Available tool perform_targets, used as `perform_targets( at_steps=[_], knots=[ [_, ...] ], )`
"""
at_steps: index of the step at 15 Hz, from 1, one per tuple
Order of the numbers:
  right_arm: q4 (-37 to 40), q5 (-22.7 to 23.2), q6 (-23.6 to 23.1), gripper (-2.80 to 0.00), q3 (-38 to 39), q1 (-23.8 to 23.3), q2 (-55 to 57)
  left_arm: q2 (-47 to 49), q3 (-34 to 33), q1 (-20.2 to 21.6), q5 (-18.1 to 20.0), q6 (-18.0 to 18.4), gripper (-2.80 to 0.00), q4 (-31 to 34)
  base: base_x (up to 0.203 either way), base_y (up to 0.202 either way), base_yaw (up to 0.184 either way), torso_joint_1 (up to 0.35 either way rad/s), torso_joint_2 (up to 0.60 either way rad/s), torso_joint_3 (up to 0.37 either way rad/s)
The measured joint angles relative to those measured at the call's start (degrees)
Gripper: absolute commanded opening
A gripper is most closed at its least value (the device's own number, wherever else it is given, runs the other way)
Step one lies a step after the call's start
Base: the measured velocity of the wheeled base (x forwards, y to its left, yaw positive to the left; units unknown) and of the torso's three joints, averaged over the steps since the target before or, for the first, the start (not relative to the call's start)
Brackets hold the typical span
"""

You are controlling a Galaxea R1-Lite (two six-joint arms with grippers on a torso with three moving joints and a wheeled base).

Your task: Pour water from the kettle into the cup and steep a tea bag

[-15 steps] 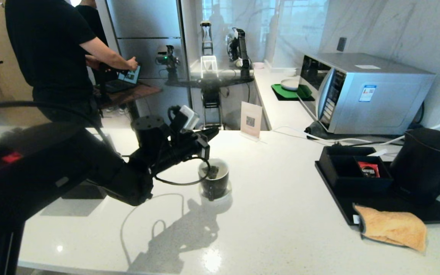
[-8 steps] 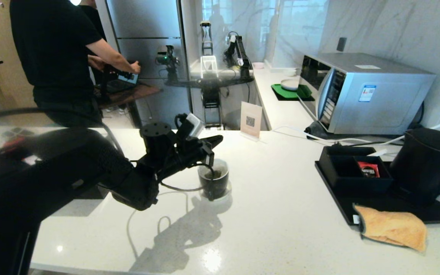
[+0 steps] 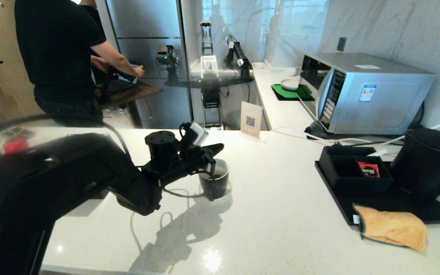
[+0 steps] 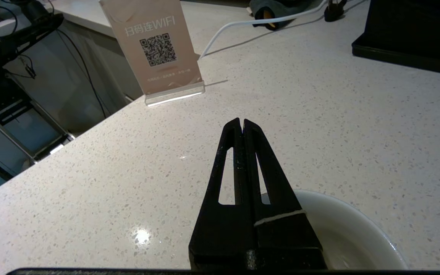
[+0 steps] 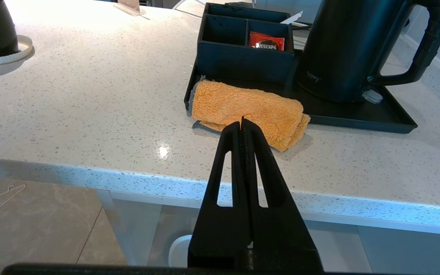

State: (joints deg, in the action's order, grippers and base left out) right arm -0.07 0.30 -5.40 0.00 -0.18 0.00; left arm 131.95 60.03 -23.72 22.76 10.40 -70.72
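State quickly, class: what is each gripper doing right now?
Left gripper: shut on the thin white string of the tea bag, above the small black white-lined cup.
Right gripper: shut, holding nothing, above the counter edge.

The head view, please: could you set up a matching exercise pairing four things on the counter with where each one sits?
Things:
1. kettle
2. cup
3. orange cloth
4. red sachet

Places:
A. inside the black box's compartment
B. under the left gripper, mid-counter
C. on the black tray, far right
D. draped over the tray's near edge

Pairs: 1-C, 2-B, 3-D, 4-A
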Motion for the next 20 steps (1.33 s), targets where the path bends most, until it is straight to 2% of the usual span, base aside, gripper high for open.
perform_targets(
  at_steps=[12,20],
  knots=[
    [0.0,0.02,0.0,-2.8,0.0,0.0,0.0,-7.03,1.29,0.3,-0.13,-0.07,-2.8,0.85,0.0,0.0,0.0,0.0,0.0,0.0],
    [0.0,0.0,0.0,-2.8,0.0,0.0,0.0,-9.35,-1.45,0.2,-0.48,0.1,-2.8,0.43,0.0,0.0,0.0,0.0,0.0,0.0]
  ],
)
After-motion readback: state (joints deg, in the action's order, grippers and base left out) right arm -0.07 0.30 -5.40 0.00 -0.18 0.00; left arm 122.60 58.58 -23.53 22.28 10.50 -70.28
